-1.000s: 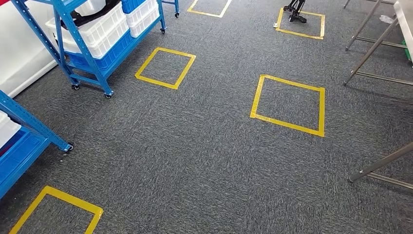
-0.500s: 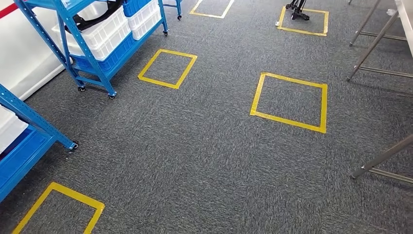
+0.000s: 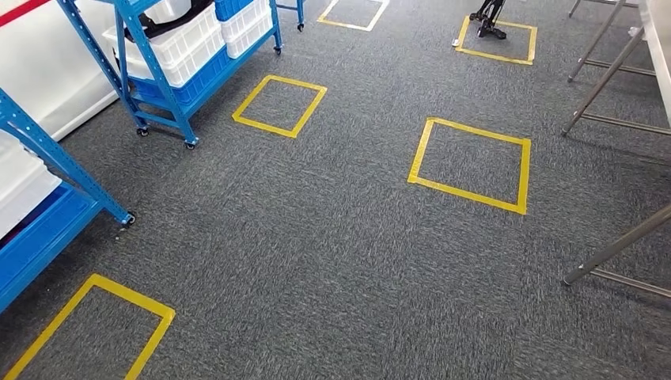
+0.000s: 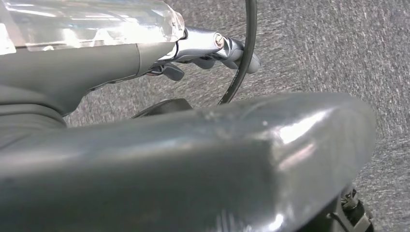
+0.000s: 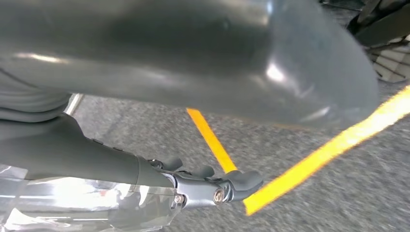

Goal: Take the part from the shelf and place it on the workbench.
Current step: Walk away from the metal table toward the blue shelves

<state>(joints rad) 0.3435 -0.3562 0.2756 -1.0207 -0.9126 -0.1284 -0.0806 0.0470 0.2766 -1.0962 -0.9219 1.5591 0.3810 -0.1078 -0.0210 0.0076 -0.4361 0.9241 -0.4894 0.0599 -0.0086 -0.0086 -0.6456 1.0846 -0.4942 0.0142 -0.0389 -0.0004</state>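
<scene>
A blue wheeled shelf (image 3: 154,75) stands at the far left of the head view, carrying white bins (image 3: 186,43) and blue bins. A dark object (image 3: 166,22) lies in the upper white bin; I cannot tell whether it is the part. A second blue shelf (image 3: 55,170) is close at the left edge. The workbench (image 3: 658,39) shows as a white edge on metal legs (image 3: 605,71) at the far right. My left hand (image 4: 111,63) hangs over the carpet, its fingers (image 4: 212,46) stretched out and holding nothing. The fingers (image 5: 227,186) of my right hand (image 5: 96,159) also reach out empty, above yellow tape.
Yellow tape squares mark the grey carpet: one mid-floor (image 3: 468,162), one by the far shelf (image 3: 279,104), one near my feet (image 3: 95,324). A black stand (image 3: 489,20) sits in a far square. Another slanted metal leg (image 3: 617,249) crosses at the right.
The whole head view has shifted: the shelves and tape squares have slid rightward in the picture, so the camera moved. No thing on the floor changed place.
</scene>
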